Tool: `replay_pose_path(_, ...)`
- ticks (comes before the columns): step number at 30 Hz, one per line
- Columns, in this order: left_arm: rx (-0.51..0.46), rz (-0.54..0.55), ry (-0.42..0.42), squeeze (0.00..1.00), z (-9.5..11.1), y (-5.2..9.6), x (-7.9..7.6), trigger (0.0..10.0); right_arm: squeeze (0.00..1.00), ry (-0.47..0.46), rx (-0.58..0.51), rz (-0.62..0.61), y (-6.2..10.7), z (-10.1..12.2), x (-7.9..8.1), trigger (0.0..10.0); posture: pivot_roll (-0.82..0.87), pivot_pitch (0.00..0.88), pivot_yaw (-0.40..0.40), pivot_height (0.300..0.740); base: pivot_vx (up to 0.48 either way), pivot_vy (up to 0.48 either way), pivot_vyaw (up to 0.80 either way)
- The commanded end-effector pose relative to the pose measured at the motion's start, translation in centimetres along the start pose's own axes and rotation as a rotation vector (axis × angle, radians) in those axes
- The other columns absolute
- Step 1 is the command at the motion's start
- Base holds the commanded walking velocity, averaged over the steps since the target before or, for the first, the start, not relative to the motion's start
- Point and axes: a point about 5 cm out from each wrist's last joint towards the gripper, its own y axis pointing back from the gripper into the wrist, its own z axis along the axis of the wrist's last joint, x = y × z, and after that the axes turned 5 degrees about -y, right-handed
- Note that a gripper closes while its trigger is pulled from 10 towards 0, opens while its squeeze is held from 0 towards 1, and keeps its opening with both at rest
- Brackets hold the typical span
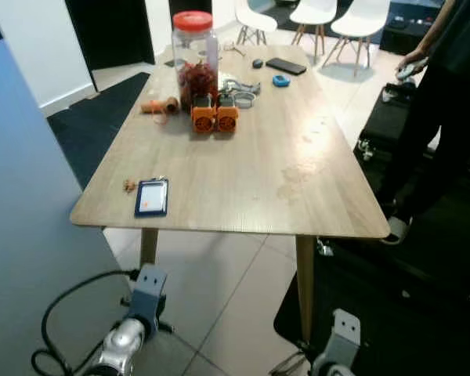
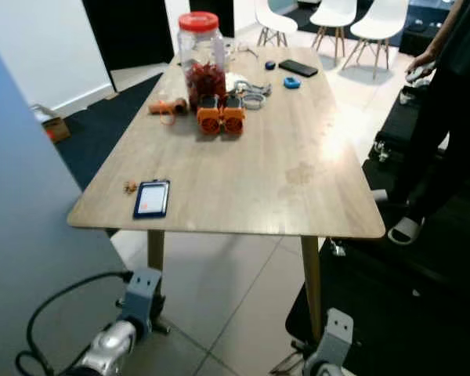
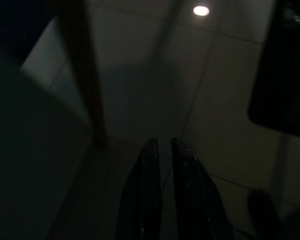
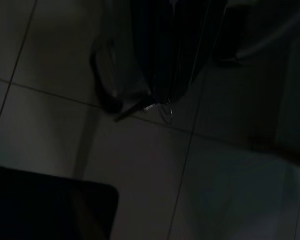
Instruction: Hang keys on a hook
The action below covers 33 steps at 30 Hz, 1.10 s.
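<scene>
I stand at the near end of the wooden table [image 1: 298,133], both arms hanging below its edge. My left gripper [image 3: 162,155] points down at the tiled floor beside a table leg, its fingers drawn nearly together with nothing between them. My right gripper [image 4: 162,102] hangs in deep shade over the floor; something thin like a wire ring dangles at its tips, which I judge to be the keys.

On the table, the jar [image 1: 194,55] with the red lid stands at the far end. Just beside the jar lies a small heap of grey looped things, with two orange blocks [image 1: 215,117] in front. A blue card [image 1: 151,196] lies by the near edge. I see no hook.

By my judgement the task has begun: keys in hand, hook to find.
</scene>
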Motion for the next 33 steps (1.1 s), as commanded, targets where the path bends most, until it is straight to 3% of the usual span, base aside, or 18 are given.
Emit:
replay_pose_path(1,0.021,0.003,0.01,0.0,-0.5,0.2,0.0,10.0,0.0,0.007,0.004,0.005,0.0,-0.2,0.1,10.0,0.06,0.034,-0.016,0.74,-0.33,0.0,0.0)
replay_pose_path(16,-0.005,0.028,0.017,0.0,-0.2,0.2,0.4,10.0,0.0,0.029,-0.002,0.012,-0.1,0.0,0.3,10.0,0.07,0.044,-0.016,0.74,-0.063,0.0,0.0)
replay_pose_path(26,-0.02,0.038,0.028,0.0,-0.3,0.3,0.3,10.0,0.0,0.117,0.009,0.046,-0.1,0.0,0.6,10.0,0.08,0.057,-0.024,0.74,0.0,0.0,0.0)
replay_pose_path(33,-0.023,0.061,0.047,0.0,-0.2,0.3,0.4,10.0,0.0,0.183,0.019,0.088,-0.2,-0.1,1.4,10.0,0.08,0.06,-0.026,0.74,0.0,0.0,0.68)
